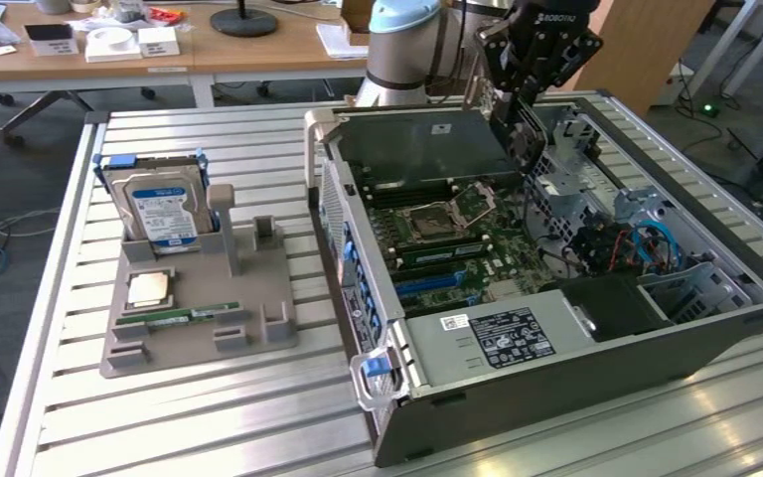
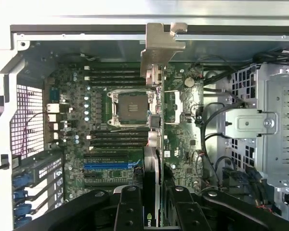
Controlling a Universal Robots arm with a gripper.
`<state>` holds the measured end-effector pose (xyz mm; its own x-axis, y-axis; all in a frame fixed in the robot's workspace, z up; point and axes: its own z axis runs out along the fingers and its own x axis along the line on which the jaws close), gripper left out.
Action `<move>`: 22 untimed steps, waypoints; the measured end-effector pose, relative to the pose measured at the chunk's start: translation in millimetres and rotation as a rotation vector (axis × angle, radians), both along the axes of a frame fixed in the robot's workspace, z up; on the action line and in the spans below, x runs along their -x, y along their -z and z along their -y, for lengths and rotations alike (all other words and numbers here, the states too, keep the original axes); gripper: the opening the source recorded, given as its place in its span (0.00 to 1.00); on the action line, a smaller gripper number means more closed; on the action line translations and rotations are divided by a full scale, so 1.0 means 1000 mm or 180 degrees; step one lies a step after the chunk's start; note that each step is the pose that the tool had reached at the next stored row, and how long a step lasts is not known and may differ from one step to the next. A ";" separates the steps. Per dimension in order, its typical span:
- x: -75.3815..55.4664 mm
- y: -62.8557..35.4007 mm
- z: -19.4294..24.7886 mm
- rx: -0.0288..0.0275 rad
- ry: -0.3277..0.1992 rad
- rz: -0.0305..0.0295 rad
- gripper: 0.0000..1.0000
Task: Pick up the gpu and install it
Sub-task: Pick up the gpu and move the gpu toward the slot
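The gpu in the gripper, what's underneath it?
The motherboard inside the open computer case, with its CPU socket. The strip directly under the gpu is covered.

Raised arm (image 1: 401,45), hand (image 1: 525,91) pointing down, fingers (image 2: 130,207) clamped in a narrow grip.

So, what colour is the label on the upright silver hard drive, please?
Mainly blue label; exterior view.

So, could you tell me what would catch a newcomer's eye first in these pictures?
Most likely the open computer case on the slatted table, with its motherboard laid bare. Above that board, the fingers clamp the gpu edge-on, with its silver bracket at the end away from them. At the exterior view's left, a blue-labelled hard drive stands upright in a grey holder.
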<state>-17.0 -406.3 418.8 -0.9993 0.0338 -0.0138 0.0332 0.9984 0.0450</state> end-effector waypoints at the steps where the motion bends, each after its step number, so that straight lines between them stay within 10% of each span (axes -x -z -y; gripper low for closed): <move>1: -0.002 0.0000 -0.0001 0.0000 0.0000 0.0000 0.26; 22: -0.048 0.0000 -0.0009 0.0000 0.0000 0.0000 0.26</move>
<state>31.2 -405.4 418.8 -0.9993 0.0338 -0.0138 0.0332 0.9984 0.0450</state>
